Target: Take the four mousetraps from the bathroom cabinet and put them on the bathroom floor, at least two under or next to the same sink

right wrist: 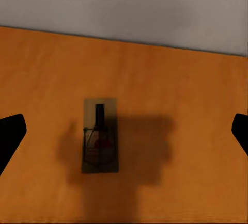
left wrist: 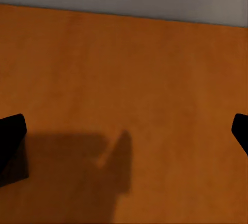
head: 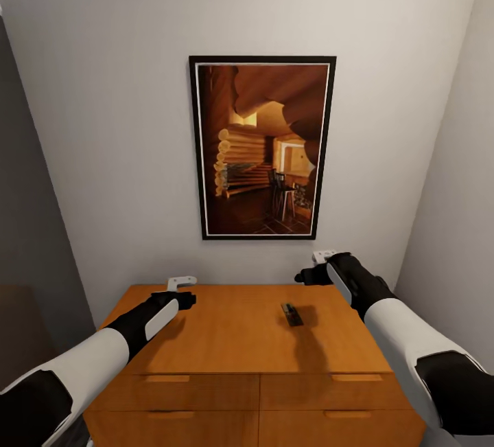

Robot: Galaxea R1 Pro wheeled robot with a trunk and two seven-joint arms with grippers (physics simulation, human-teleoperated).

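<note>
One mousetrap (head: 291, 314), a small tan board with dark wire and a reddish bit, lies flat on the orange-brown cabinet top (head: 226, 337), right of centre. My right gripper (head: 313, 270) hovers open above and behind it; in the right wrist view the mousetrap (right wrist: 100, 136) lies between the wide-spread fingertips (right wrist: 10, 133). My left gripper (head: 180, 290) hangs open over the bare left part of the cabinet top (left wrist: 129, 79), holding nothing. The bathroom floor and the sink are out of view.
A grey wall (head: 103, 124) rises right behind the cabinet, with a framed picture (head: 262, 147) of a log interior. Another wall (head: 460, 193) closes the right side. Drawer fronts with bar handles (head: 167, 379) face me below the top.
</note>
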